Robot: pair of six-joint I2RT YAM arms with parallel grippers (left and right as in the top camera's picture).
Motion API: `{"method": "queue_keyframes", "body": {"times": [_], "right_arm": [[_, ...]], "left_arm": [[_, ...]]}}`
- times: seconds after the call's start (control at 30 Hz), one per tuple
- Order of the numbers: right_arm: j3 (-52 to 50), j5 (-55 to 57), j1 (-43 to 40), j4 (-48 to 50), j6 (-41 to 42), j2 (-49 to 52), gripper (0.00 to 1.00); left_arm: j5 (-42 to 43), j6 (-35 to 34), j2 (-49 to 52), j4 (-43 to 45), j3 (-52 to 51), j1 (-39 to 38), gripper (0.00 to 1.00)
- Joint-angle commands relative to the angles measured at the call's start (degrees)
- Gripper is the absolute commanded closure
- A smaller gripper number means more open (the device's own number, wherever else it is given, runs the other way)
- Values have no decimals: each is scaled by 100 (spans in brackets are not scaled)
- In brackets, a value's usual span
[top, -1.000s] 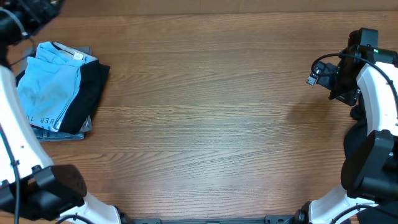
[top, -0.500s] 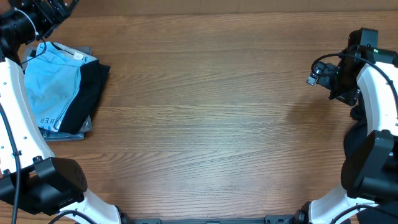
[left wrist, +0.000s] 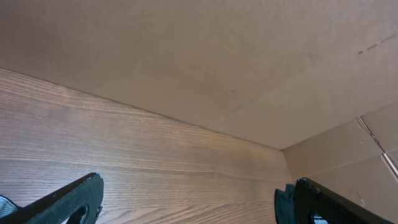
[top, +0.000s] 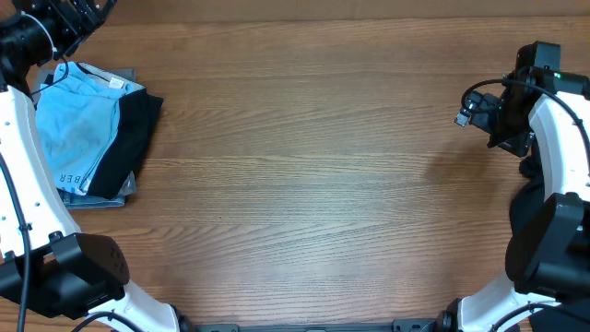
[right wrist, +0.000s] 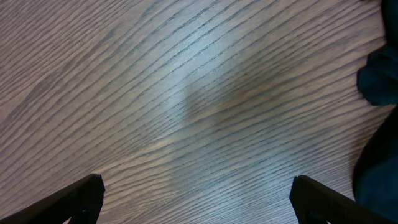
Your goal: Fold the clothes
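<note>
A folded light blue T-shirt (top: 74, 124) with pale lettering lies on top of a small pile at the table's far left, over a black garment (top: 129, 138) and a grey-blue one (top: 111, 198). My left gripper (top: 69, 18) is raised above the pile's back edge; in the left wrist view its fingers (left wrist: 196, 199) are wide apart and empty over bare wood. My right gripper (top: 479, 109) hovers at the table's far right; its fingers (right wrist: 196, 196) are open and empty.
A brown cardboard wall (left wrist: 205, 56) stands behind the table's back edge. Dark cloth (right wrist: 379, 74) shows at the right edge of the right wrist view. The wooden table (top: 313, 175) spreads between the arms.
The left arm moved slightly right and down between one second and half a second ago. Nothing has moved since. The right arm stayed still.
</note>
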Motion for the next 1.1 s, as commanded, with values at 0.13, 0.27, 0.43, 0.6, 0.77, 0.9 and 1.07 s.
{"method": "queue_keyframes", "body": {"times": [0.13,0.27,0.43,0.6,0.77,0.9,1.07], "right_arm": [[61,55,20,15,17,-57,0],[61,55,20,13,17,-57,0],[61,55,20,13,20,-57,0],[61,55,20,15,17,-57,0],[61,55,20,13,17,-37,0],[61,55,20,13,17,-37,0],[61,55,28,125,17,-46,0]], "left_arm": [[26,-57,2,20,-7,-15,0],[26,-57,2,20,-7,-15,0],[26,-57,2,20,-7,-15,0],[26,-57,2,20,-7,-15,0],[26,-57,2,20,-7,-15,0],[26,-57,2,20,-7,-15,0],[26,-57,2,20,-7,-15,0]]}}
